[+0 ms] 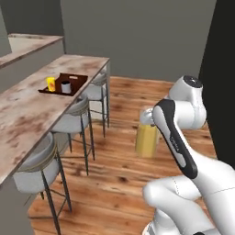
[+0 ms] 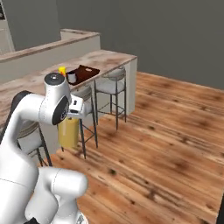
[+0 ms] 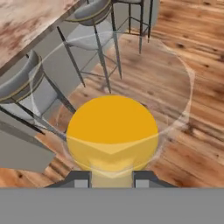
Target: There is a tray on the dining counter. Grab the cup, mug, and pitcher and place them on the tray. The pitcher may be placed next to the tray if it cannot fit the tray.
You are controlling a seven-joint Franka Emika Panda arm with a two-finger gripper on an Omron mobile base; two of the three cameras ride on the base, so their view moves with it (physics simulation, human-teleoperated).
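Gripper [image 3: 112, 177] clamped on pitcher [image 3: 113, 131], aloft beside dining counter [image 1: 27, 110].

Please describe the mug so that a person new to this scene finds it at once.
Look along the dining counter above the stools to the dark tray near its far end. The mug stands on it: small, grey, dark inside, unlike the yellow cup beside it.

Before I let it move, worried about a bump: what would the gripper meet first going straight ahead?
The gripper already holds the pitcher. Past the glass, probably wooden floor beside the stools; depth unclear.
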